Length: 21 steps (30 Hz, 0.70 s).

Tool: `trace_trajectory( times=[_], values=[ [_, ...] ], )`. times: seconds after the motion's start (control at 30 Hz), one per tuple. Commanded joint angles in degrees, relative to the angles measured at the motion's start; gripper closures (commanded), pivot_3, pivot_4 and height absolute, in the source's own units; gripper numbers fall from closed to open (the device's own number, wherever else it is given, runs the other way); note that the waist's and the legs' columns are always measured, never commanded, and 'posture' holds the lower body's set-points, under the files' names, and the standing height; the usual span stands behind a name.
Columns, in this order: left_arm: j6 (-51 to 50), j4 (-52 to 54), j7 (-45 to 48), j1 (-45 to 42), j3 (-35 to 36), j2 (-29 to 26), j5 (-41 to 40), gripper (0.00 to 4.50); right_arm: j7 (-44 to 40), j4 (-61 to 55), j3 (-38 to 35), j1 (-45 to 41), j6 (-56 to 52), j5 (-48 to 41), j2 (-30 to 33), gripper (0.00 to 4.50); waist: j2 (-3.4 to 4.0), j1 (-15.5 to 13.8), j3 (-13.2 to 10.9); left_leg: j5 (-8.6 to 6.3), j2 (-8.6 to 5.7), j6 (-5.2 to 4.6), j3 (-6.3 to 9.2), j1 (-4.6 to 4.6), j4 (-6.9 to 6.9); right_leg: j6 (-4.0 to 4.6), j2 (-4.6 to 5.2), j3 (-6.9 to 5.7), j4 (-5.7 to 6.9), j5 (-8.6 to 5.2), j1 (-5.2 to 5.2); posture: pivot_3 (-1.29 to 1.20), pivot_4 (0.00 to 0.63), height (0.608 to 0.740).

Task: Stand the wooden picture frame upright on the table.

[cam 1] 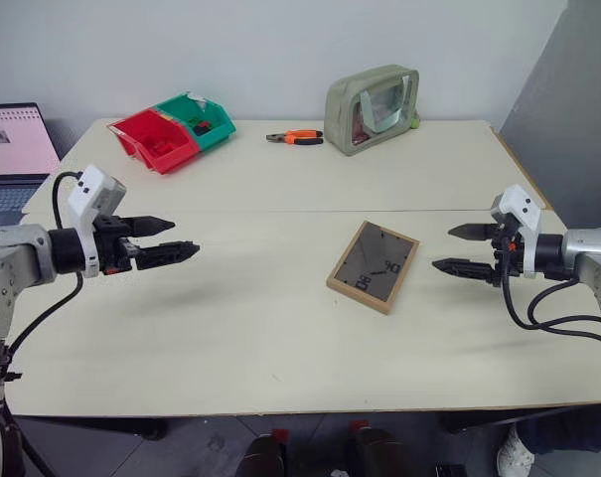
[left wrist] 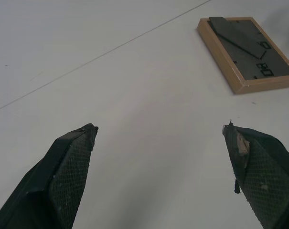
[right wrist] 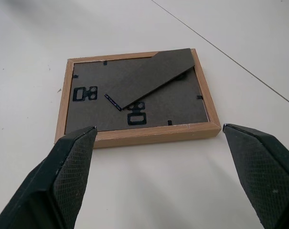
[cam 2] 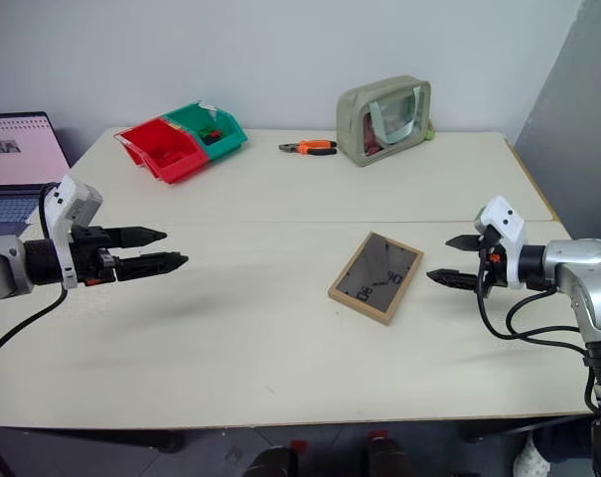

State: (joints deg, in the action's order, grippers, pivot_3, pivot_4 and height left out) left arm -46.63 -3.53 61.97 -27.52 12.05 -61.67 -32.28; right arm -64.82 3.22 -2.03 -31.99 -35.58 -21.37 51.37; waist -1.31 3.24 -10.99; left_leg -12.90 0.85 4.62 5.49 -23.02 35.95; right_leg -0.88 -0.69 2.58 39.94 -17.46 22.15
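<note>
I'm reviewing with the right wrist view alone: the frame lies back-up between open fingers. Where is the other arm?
Observer: The left gripper hangs open over bare table, well away from the wooden picture frame.
Operator: Which gripper is nearer the frame?
Observer: The right gripper, just off the frame's right side, not touching it.
Operator: Anything else on the table?
Observer: Along the far edge: a red bin and a green bin, orange-handled pliers and a clear-fronted pouch.

The wooden picture frame [cam 1: 373,266] is showing light wood around dark grey; the table [cam 1: 230,338] is looking cream. The bins [cam 1: 171,129] are showing red and teal; the pliers [cam 1: 296,137] are showing orange.
</note>
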Motion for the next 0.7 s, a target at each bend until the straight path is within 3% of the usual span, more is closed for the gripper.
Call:
trace_trajectory(
  times=[0.03, 0.3, 0.7],
  values=[
    [1.86, 0.11, -0.24, -1.18, 0.43, -0.17, 0.99, 0.0, 0.42, -0.26, -1.07, -0.34, 0.9, 0.31, 0.77, 0.03, 0.0, -0.03, 0.0, 0.0, 0.0, 0.0, 0.0, 0.0, 0.0, 0.0, 0.0, 0.0, 0.0, 0.0, 0.0, 0.0, 0.15, 0.74],
    [4.88, -3.37, -2.94, -4.42, -1.08, 3.74, 3.57, 0.0, 6.29, -0.14, -2.57, 1.29, 0.89, 0.91, -1.55, 0.03, 0.0, -0.09, 0.0, 0.0, -0.02, 0.0, 0.0, -0.01, 0.02, 0.01, 0.0, 0.0, 0.02, 0.01, 0.0, 0.0, 0.15, 0.74],
    [11.25, -10.52, -12.25, -14.24, -9.7, 20.95, 11.49, 2.29, 18.8, 0.24, -2.46, 3.0, 1.42, 5.39, -6.58, 2.53, -0.01, -0.61, 0.01, 0.01, -0.05, 0.01, 0.01, -0.07, 0.1, 0.02, 0.02, 0.0, 0.05, 0.02, 0.0, 0.0, 0.15, 0.74]
  ],
)
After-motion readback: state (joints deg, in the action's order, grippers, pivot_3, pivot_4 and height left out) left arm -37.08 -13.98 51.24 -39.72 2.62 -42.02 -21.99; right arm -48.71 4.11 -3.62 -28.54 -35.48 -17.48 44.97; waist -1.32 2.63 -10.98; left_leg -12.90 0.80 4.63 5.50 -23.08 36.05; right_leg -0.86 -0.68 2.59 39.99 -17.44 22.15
